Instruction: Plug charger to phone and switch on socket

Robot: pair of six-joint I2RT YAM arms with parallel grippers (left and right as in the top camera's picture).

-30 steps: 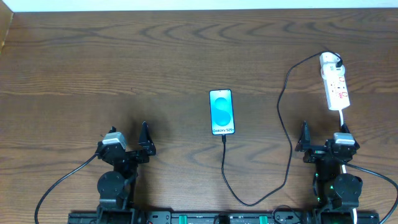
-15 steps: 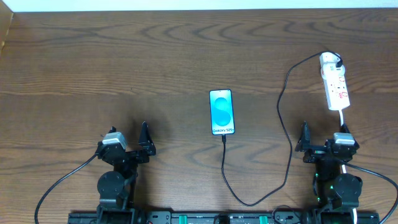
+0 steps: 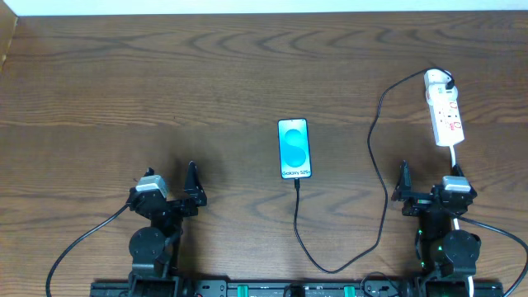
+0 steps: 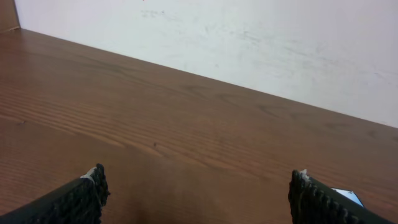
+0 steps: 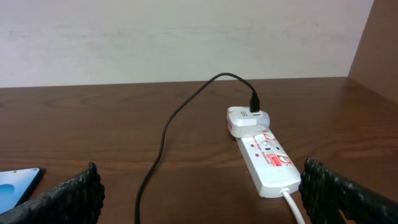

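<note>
The phone [image 3: 294,148] lies flat at the table's middle, its blue screen lit; a corner shows in the right wrist view [image 5: 15,186]. The black charger cable [image 3: 379,206] runs from the phone's near end, loops toward the front, then up to its white plug [image 3: 436,80] in the socket strip [image 3: 446,115] at the right. The strip also shows in the right wrist view [image 5: 266,162]. My left gripper [image 3: 191,183] is open and empty at the front left. My right gripper [image 3: 427,183] is open and empty just in front of the strip.
The socket's white cord [image 3: 456,157] runs toward my right arm. A white wall edges the table's far side [image 4: 249,37]. A wooden side panel [image 5: 379,43] stands at the right.
</note>
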